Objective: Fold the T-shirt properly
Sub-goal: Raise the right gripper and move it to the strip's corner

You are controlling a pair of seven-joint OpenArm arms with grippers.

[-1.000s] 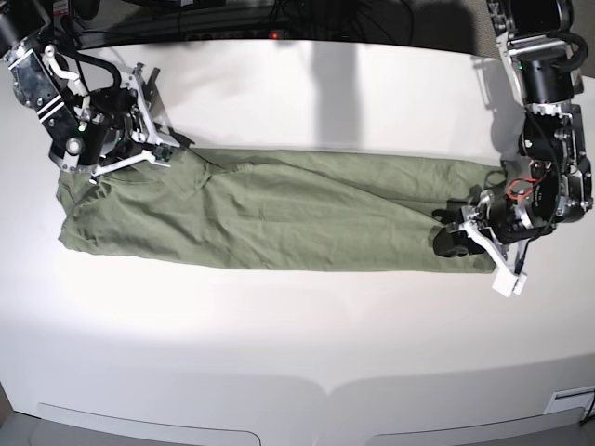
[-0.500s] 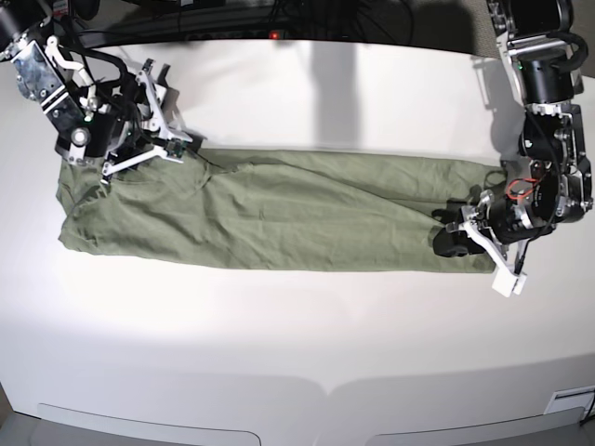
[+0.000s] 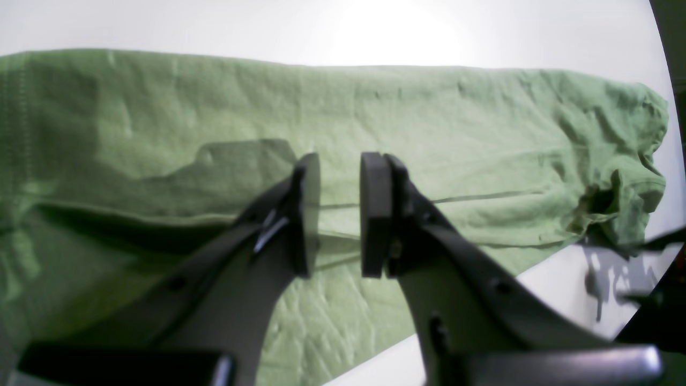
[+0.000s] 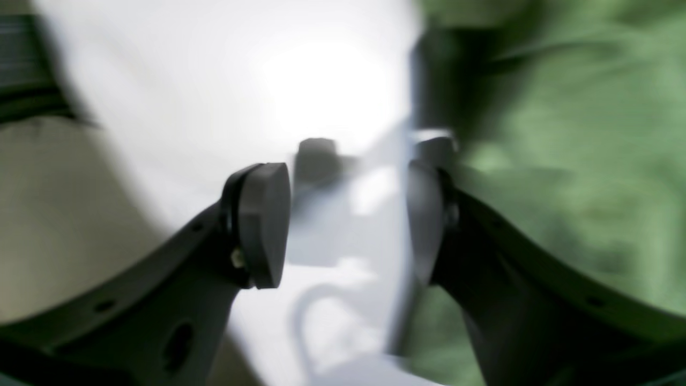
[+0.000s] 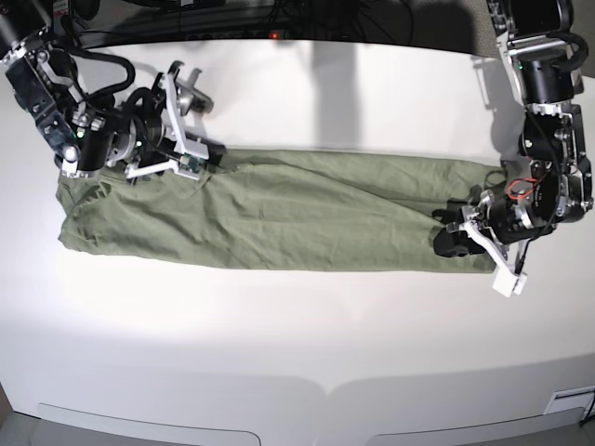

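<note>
The T-shirt (image 5: pixel 279 209) lies as a long, wrinkled green strip running left to right across the white table (image 5: pixel 297 353). My left gripper (image 5: pixel 453 240) sits low over the strip's right end. In the left wrist view its jaws (image 3: pixel 340 214) stand a narrow gap apart, with T-shirt (image 3: pixel 429 107) fabric showing through and nothing pinched. My right gripper (image 5: pixel 203 130) hovers at the strip's far edge near the left end. The blurred right wrist view shows it (image 4: pixel 348 225) wide open and empty, bare table under it and the T-shirt (image 4: pixel 563 134) to its right.
Dark cables and equipment (image 5: pixel 279 19) line the table's back edge. Both arm bases stand at the back corners. Bare white tabletop lies in front of the strip, down to the rounded front edge (image 5: pixel 325 390).
My right gripper has opened and moved right and slightly back along the far edge. The left arm and the T-shirt have stayed put.
</note>
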